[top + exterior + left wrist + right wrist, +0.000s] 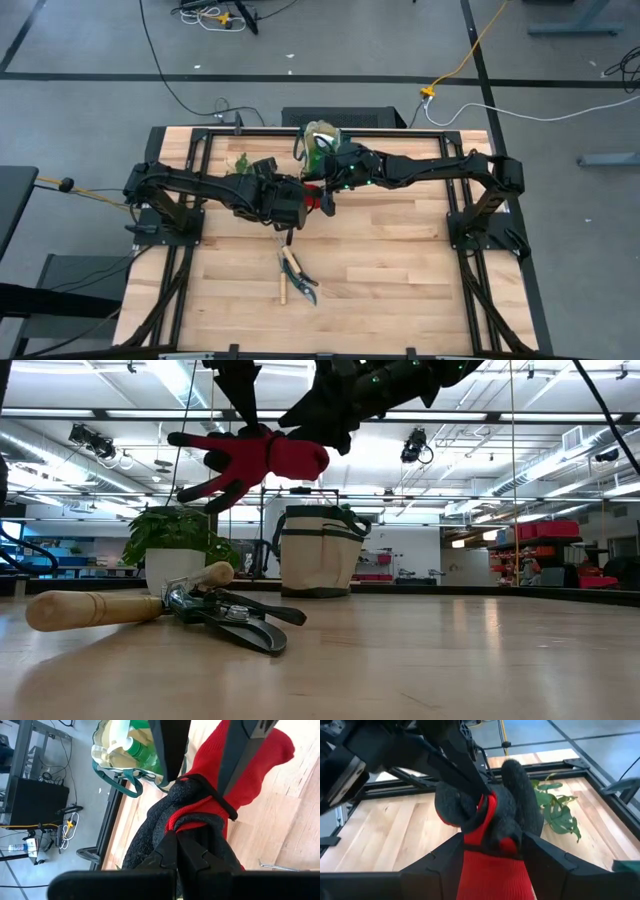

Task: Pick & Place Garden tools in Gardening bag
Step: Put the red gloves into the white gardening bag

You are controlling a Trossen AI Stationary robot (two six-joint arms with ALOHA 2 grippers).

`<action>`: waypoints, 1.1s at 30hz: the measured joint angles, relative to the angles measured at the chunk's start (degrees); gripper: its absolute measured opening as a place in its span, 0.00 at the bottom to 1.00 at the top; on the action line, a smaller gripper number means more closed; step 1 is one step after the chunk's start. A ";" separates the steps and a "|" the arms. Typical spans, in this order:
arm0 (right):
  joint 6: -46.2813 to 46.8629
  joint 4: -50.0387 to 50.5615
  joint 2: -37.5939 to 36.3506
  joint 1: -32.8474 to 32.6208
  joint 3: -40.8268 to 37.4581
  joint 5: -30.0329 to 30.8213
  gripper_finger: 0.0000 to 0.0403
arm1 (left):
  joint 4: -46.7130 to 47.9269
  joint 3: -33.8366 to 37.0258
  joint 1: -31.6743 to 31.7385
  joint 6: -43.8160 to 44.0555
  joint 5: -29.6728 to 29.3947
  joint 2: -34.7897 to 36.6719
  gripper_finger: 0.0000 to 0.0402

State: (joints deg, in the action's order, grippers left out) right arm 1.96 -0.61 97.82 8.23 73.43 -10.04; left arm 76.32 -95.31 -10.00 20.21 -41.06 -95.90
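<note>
Red and black, the glove [262,460] hangs in the air above the table's middle, pinched from one side only: the left gripper [180,840] is closed tight on its dark fingers, the right gripper [492,847] part open around its red cuff. The gardening bag [322,143] stands at twelve o'clock from the glove, the pruning shears [298,272] lying at six.

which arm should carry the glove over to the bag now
Right. Only the left tool grips the red-and-black glove in mid-air, but the right tool reaches in from the side nearer the gardening bag; the left tool sits farther away.
</note>
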 joint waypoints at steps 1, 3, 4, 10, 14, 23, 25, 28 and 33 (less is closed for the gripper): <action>0.05 -0.03 0.14 -0.06 0.00 0.00 0.50 | -0.01 0.00 0.00 -0.02 0.00 0.00 0.00; 0.30 0.20 0.29 -0.15 -0.02 0.00 0.50 | -0.03 0.00 0.00 -0.01 0.00 0.00 0.00; 0.55 -0.01 0.38 -0.26 -0.02 0.00 0.50 | -0.05 0.00 0.00 -0.02 0.00 0.00 0.00; 0.57 -2.26 1.96 -0.79 -0.02 -0.02 0.50 | -0.31 0.00 0.00 -0.01 0.04 0.00 0.00; 0.55 -3.40 3.13 -1.14 -0.02 -0.02 0.50 | -0.37 0.00 0.00 0.00 0.23 0.00 0.00; 0.53 -5.81 3.15 -1.10 -0.02 0.59 0.50 | -0.78 0.00 0.00 0.00 0.37 0.00 0.00; 0.52 -6.19 3.15 -1.09 -0.02 0.61 0.50 | -0.84 0.00 0.00 -0.01 0.37 0.00 0.00; 0.52 -6.22 3.15 -1.12 -0.02 0.61 0.50 | -1.24 0.00 0.00 -0.31 0.35 0.00 0.00; 0.44 -8.40 4.80 -1.12 -0.04 0.56 0.50 | -1.47 0.00 0.02 -0.49 0.39 0.00 0.00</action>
State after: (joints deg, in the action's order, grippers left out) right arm 2.39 -9.01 102.62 7.11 73.38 -9.48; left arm 74.85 -95.31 -9.98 19.71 -40.66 -95.90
